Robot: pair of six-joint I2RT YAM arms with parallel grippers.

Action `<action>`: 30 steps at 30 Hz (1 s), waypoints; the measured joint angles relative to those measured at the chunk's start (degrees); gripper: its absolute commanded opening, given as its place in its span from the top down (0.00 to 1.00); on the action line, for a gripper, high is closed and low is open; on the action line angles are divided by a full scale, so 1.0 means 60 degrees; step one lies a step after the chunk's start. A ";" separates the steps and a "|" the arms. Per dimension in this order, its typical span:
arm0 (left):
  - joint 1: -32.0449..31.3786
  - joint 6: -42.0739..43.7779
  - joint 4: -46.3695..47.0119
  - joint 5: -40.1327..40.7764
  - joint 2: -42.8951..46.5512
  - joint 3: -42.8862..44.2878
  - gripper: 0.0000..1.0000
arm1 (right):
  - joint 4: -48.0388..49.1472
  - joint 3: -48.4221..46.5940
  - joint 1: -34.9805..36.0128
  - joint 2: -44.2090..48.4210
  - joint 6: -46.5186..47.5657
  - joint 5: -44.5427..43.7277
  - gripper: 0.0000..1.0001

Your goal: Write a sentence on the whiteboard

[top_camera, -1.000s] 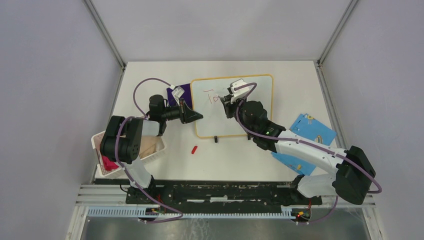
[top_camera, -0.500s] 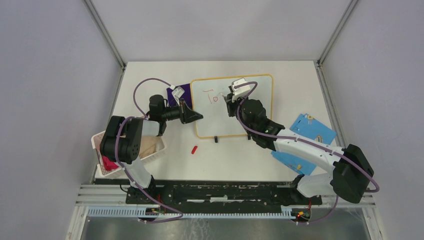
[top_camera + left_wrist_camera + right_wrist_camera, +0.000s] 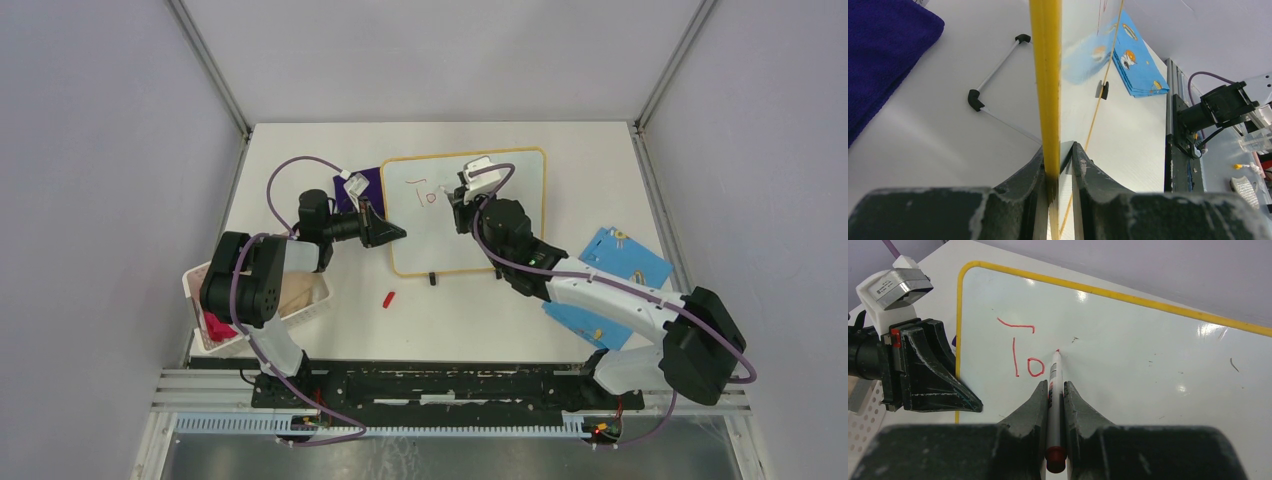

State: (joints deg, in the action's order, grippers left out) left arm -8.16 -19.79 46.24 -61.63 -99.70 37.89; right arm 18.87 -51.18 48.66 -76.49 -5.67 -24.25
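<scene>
I have only "To" of the sentence (image 3: 1023,357) on the board (image 3: 1148,365); the rest is unwritten. My right fingers (image 3: 1035,402) pinch the marker (image 3: 1054,380), my left fingers (image 3: 1025,177) the board's edge.

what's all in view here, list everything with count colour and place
whiteboard: one, white, yellow frame, mid-table
writing: letters "To", red, whiteboard's upper left
marker: one, white, red tip, tip at board right of the letters
cloth: one, purple, left of whiteboard
cap: one, red, table in front of board
cloth: one, folded, blue, right of board
basket: one, white, table's left near side
table: one, white
left gripper: black, shut on whiteboard's left edge
right gripper: black, shut on marker
</scene>
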 measured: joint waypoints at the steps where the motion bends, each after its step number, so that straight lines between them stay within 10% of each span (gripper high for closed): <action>1: 0.0000 0.0000 0.0000 0.0004 0.0000 0.0000 0.98 | 0.0025 0.0029 -0.0004 0.0004 -0.0018 0.0004 1.00; 30: -0.0018 0.0066 -0.0157 0.0011 0.0040 0.0018 0.98 | 0.0182 0.1282 -0.0069 0.0914 -0.0222 0.0022 1.00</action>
State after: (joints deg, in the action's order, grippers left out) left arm -8.27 -19.40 45.30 -61.56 -99.46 38.00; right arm 19.97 -43.48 48.25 -71.00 -7.01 -24.12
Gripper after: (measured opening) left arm 0.258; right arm 0.177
